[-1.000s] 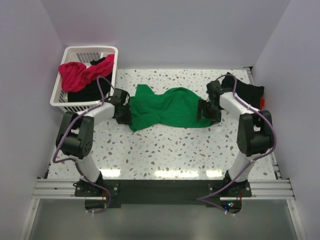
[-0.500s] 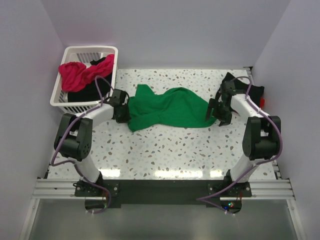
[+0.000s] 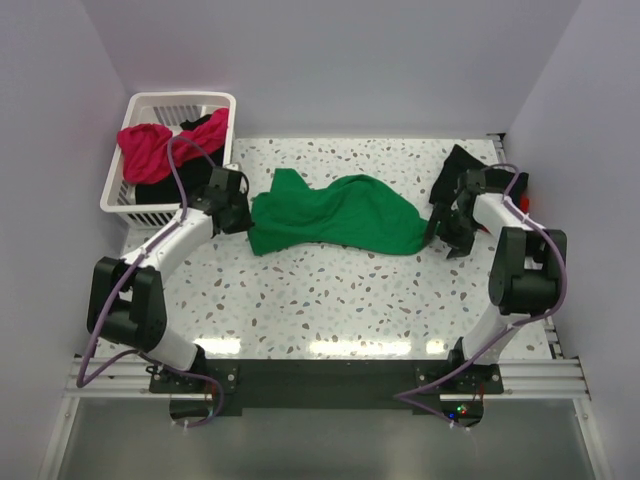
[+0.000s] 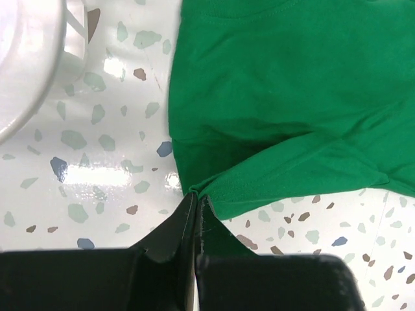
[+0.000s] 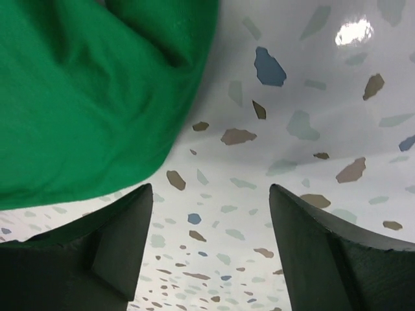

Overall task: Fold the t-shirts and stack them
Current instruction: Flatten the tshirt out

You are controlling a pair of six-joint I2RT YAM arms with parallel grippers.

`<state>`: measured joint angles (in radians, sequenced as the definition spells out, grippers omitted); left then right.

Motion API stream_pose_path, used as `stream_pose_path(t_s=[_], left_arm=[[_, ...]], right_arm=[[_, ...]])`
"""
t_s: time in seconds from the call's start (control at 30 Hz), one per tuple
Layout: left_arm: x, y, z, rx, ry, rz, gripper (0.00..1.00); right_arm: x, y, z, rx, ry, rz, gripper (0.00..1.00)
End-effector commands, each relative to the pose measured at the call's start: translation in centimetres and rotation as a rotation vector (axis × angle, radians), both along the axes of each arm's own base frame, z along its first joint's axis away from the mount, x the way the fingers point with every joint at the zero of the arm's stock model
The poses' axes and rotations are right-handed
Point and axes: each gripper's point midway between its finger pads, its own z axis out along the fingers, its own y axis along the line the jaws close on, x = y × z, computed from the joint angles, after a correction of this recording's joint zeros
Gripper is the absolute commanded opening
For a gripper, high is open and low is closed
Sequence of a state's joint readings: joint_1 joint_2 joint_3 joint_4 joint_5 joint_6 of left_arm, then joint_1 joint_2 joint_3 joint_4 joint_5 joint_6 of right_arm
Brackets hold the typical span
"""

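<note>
since a second ago the left gripper (image 4: 196, 197) has pinched the green t-shirt (image 3: 335, 215) by its hem, tugging it toward the left edge of the bench (image 3: 350, 290), likely to flatten it; the right gripper (image 5: 211, 191) waits spread off its right end, empty.

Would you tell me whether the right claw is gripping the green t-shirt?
No, the right claw stands open over bare table, with the green t-shirt lying off to one side.
</note>
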<state>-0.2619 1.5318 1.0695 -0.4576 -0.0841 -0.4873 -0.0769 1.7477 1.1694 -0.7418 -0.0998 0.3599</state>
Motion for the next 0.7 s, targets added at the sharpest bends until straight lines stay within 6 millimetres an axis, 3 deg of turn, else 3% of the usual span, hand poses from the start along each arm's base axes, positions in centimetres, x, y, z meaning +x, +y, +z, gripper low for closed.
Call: stream_pose_path(t_s=[0.0,0.2,0.33,0.53,0.57,0.67], left_arm=[[0.1,0.8,1.7,0.025,-0.029,0.015,0.00],[-0.2,1.6,2.5,0.061,-0.045,0.023,0.00],[-0.2,2.0,3.1,0.080,-0.058,0.025,0.00],[0.1,2.7,3.9,0.105,-0.080,0.043,0.00],[0.2,2.8,4.0,0.108,-0.083,0.047,0.00],[0.6,3.3,4.8,0.122,-0.103,0.067,0.00]], right_arm=[[2.6,0.6,0.2,0.040,-0.080,-0.018,0.75],[4.8,0.8,-0.6,0.057,-0.103,-0.010,0.73],[6.1,1.1,-1.3,0.079,-0.112,-0.007,0.66],[7.4,2.1,-1.7,0.138,-0.122,0.008,0.32],[7.5,2.1,-1.7,0.137,-0.125,0.010,0.17],[7.5,2.0,-0.1,0.132,-0.135,0.016,0.00]])
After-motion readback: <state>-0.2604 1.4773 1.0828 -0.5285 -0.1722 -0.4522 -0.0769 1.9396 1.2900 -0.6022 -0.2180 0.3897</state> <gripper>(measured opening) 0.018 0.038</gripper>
